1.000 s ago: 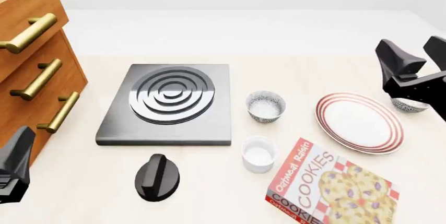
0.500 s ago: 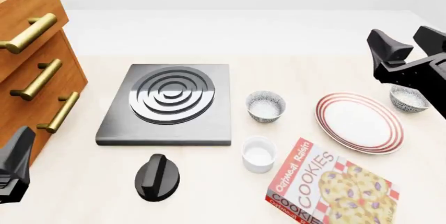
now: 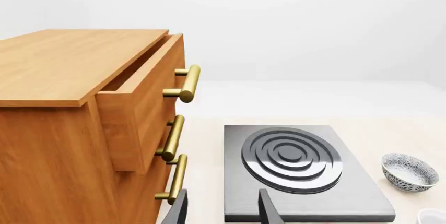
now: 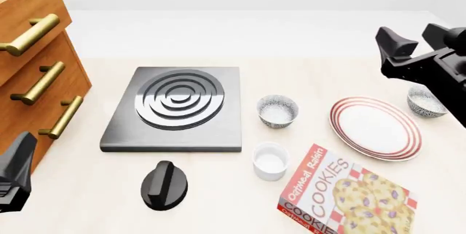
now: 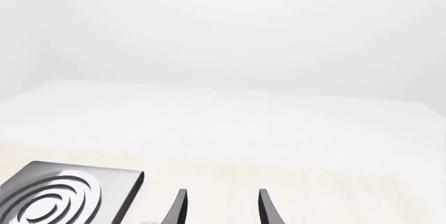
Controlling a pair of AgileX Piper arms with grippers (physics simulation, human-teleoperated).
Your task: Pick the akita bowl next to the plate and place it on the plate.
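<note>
The akita bowl sits on the table just right of the plate, speckled outside and pale inside. An identical bowl stands left of the plate, nearer the stove; the left wrist view shows this twin too. My right gripper hangs open and empty above and slightly behind the akita bowl, partly over its far side. In the right wrist view its fingers are spread over bare table. My left gripper is open and empty, low at the front left.
A grey stove plate lies centre-left with a black knob in front of it. A white cup and a cookie box are at the front. A wooden drawer cabinet fills the left side.
My right gripper has moved up and to the left, away from the akita bowl, which now shows more fully. It stays open. The left arm has not moved.
</note>
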